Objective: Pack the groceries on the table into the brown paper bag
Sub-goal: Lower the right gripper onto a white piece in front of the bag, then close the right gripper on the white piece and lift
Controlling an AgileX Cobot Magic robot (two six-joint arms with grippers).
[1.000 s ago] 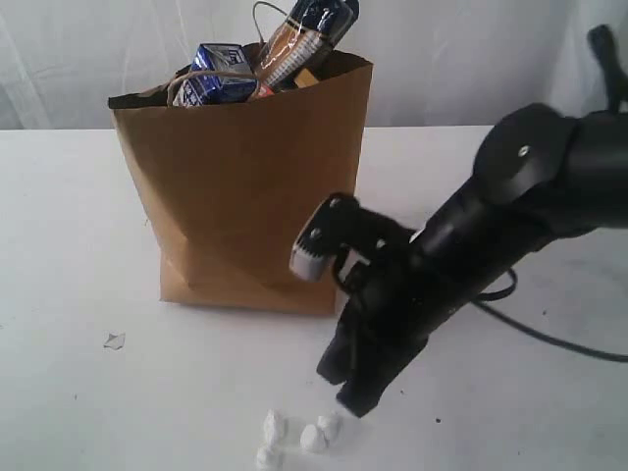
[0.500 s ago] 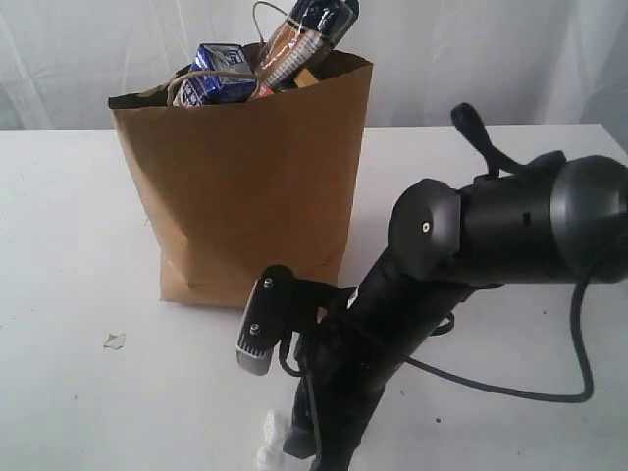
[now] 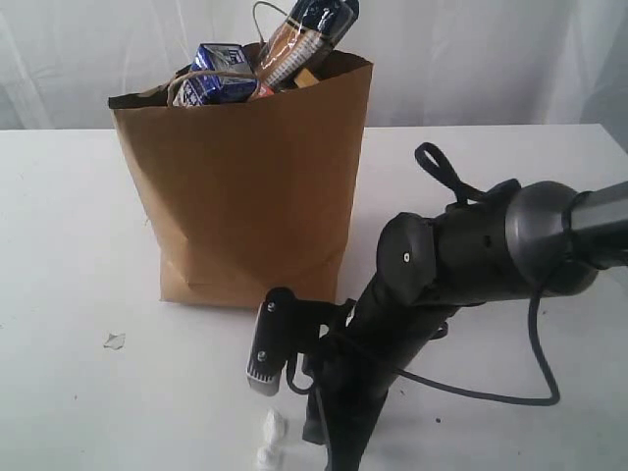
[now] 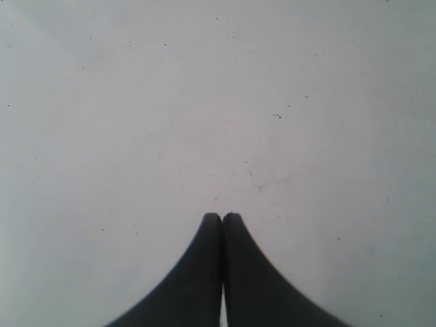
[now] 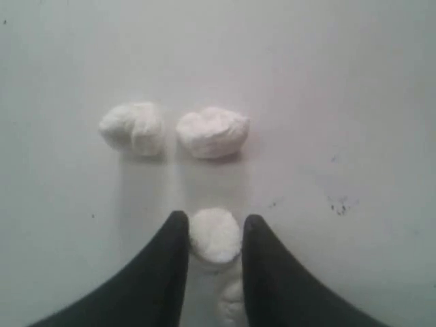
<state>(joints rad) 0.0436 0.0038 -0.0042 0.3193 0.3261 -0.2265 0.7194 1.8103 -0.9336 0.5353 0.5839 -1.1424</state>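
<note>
While pressed low to the table point(image 3: 78, 245) at its near edge, closes on 1 white lump point(image 5: 214, 238) between the tips of the right gripper point(image 5: 214, 228). Lying just beyond: 2 more lumps point(image 5: 133, 128), side by side, apart. Slanting steeply down from a bent elbow at right: right arm point(image 3: 461, 255), black cable point(image 3: 535, 343) looping behind. Elsewhere, over a bare speckled patch: left gripper point(image 4: 222, 216), tips pressed together. Farthest back, standing upright: brown paper bag point(image 3: 255, 186). Inside, at the rim: small blue-white carton point(image 3: 221, 77); poking above, tilted right: flat blue-orange spaghetti packet point(image 3: 306, 29). Deeper contents hidden.
</note>
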